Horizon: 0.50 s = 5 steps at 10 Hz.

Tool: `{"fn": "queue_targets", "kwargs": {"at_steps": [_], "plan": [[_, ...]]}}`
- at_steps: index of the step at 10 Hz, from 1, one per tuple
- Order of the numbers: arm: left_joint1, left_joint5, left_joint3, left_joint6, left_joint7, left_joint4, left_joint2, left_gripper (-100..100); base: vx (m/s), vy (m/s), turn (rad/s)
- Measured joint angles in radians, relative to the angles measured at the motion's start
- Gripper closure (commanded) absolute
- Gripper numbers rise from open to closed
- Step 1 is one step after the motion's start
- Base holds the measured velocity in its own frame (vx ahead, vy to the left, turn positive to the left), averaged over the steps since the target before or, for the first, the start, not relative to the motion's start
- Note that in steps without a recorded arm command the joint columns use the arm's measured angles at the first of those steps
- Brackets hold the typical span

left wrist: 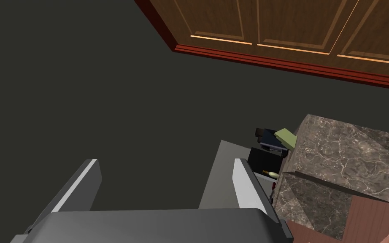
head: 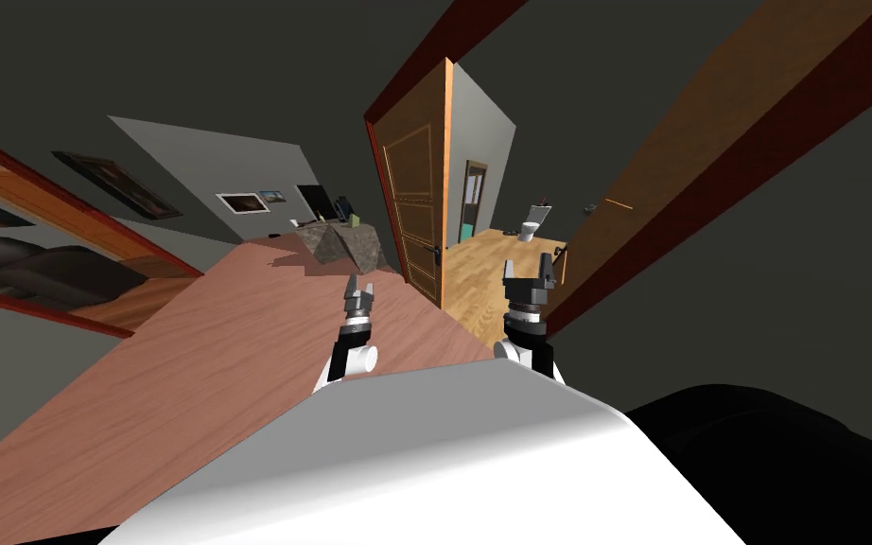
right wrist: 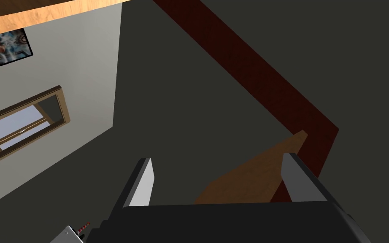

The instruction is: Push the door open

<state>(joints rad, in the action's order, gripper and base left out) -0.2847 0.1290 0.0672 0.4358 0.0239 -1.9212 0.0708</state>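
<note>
The door (head: pixel 708 114) is the plain brown leaf on the right of the opening, set against a dark red frame (head: pixel 756 142). It stands angled away into the far room, with its dark handle (head: pixel 562 252) at the far edge. The right pincer (head: pixel 530 263) hovers just before that handle, apart from the leaf, fingers spread and holding nothing. In the right wrist view the same pincer (right wrist: pixel 217 160) points at the door's upper corner (right wrist: pixel 248 181).

A second, panelled leaf (head: pixel 415 208) bounds the opening on the other side. Between the two leaves, a light wood floor (head: pixel 481 265) and a small white fixture (head: pixel 531 225) are visible.

The left pincer (head: pixel 358 284) is held over the reddish floor (head: pixel 235 360), fingers spread and empty. Its wrist view shows a marbled block (left wrist: pixel 349 156) and the panelled leaf (left wrist: pixel 274 21).

Progress, as a judgement: the passage is already open enough to see through. Contact and any further push are not yet made.

Not determinable: the hinge side of either leaf, the exact swing angle, and which leaf the task means; the right one is assumed from the pincer's position
</note>
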Motion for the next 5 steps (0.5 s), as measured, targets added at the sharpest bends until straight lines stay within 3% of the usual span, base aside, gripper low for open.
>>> {"fn": "queue_targets", "kwargs": {"at_steps": [5], "plan": [[0.069,0.015,0.032,-0.005,0.006,0.102,0.011,-100,0.089,0.06,-0.075]]}}
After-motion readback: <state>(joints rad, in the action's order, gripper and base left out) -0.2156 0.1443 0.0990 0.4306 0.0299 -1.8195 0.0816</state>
